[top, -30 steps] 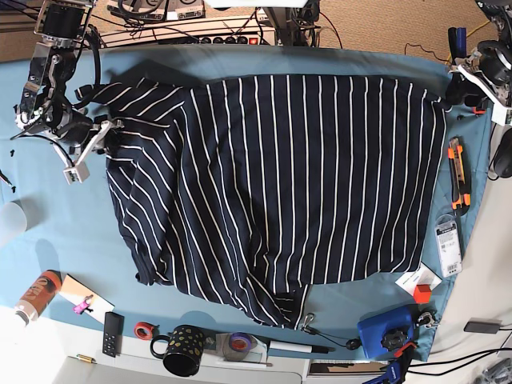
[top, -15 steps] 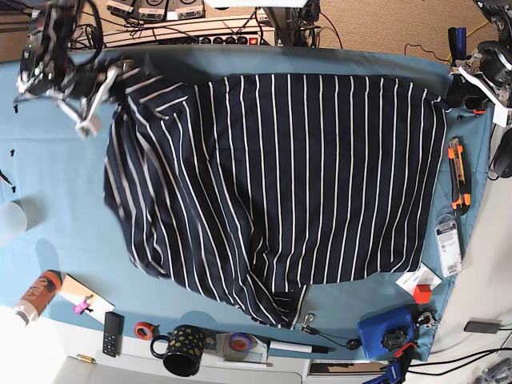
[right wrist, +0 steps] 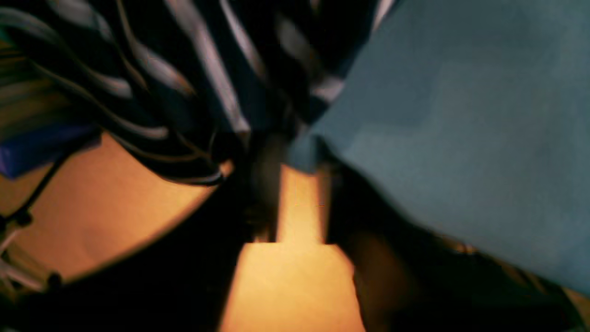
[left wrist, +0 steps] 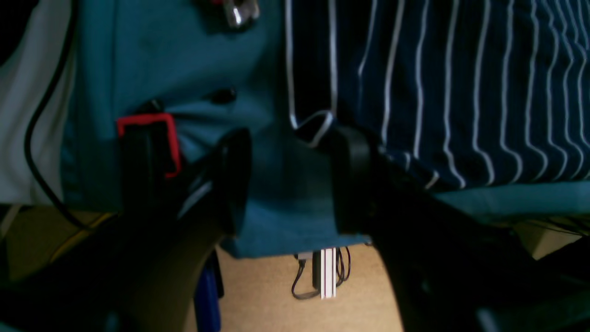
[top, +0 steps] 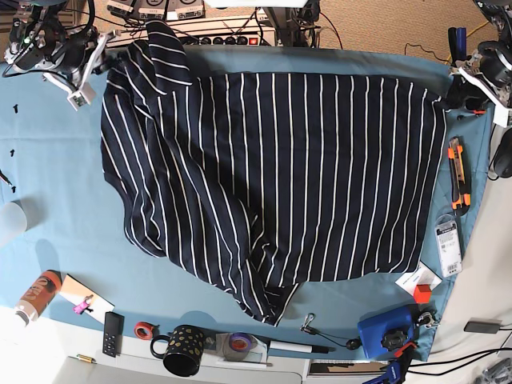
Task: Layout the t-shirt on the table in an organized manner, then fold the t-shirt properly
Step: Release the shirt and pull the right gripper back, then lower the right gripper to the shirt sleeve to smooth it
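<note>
Navy striped fabric of the t-shirt now lies stretched across the middle of the bench, and the main change I record is at its far corner on the base view's left: over the last second the right gripper has carried that corner from beside the shirt's side edge up and back to the rear edge of the bench, so the cloth there now rises in a peak toward the equipment behind. The side edge that was bunched and folded under has been drawn out into a longer slanting line, though the near hem still ends in a crumpled point at the front. In the right wrist view the fingers are set narrow with striped cloth gathered at their tips; I judge them to have just let go of the t-shirt, though the picture is blurred. The left gripper has not moved from the opposite far corner; its fingers stand apart, one resting against the shirt's corner, and nothing is clamped between them. I assess the layout stage as unfinished: the raised corner must be laid flat before any fold.
</note>
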